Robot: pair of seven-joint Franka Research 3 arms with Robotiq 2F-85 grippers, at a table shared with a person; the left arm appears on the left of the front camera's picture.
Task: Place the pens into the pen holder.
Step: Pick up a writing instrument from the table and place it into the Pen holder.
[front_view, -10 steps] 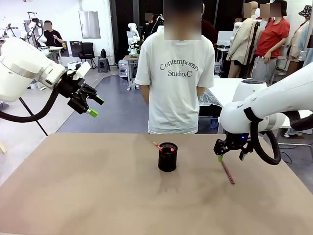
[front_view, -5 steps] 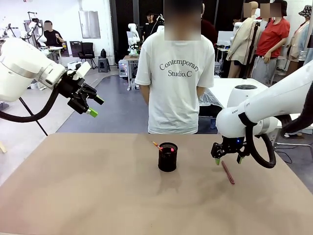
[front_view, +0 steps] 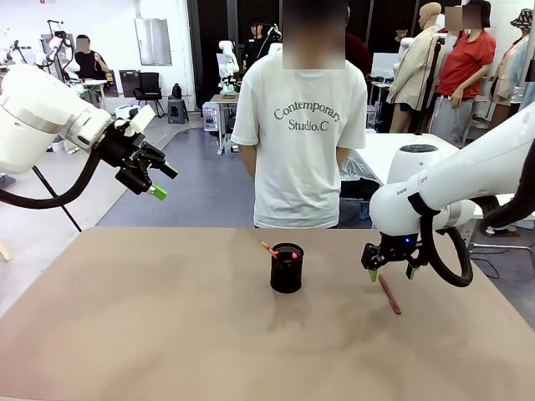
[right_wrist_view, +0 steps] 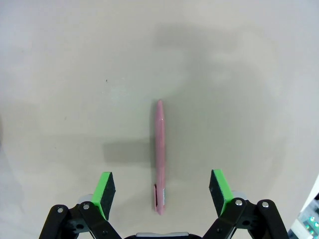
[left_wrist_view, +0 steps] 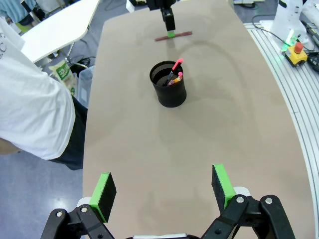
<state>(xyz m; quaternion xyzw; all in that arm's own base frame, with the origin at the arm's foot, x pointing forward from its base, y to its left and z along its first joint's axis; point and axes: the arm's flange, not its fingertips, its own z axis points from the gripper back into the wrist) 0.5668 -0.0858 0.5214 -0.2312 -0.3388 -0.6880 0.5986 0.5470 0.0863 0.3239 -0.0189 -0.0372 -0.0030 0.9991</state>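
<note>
- Your right gripper [front_view: 389,271] hangs just above the table [front_view: 167,334] with its fingers spread wide and nothing between them, right over the reddish-pink pen [right_wrist_view: 159,158].
- That pen is lying flat on the table off to the right of the pen holder [front_view: 286,268], well apart from it. In the right wrist view it runs straight up the middle between the two green pads [right_wrist_view: 103,187], so you're lined up pretty nicely.
- Looks to me like the step in hand is the pick, so drop straight down and keep the pen centred. The pads sit either side of its width, which is what you want for a thin stick.
- Grab nearer the middle than the clip end at the bottom, otherwise I'd guess it droops or swivels once lifted.
- It's thin and flat on the table, so get the fingertips right down before you close, or they'll likely pinch over the top.
- The holder already has two pens [left_wrist_view: 174,73] poking out of it, so this one's probably the last.
- Your left gripper [front_view: 159,182] is parked up high at the left, fingers apart and empty. Leave it there.
</note>
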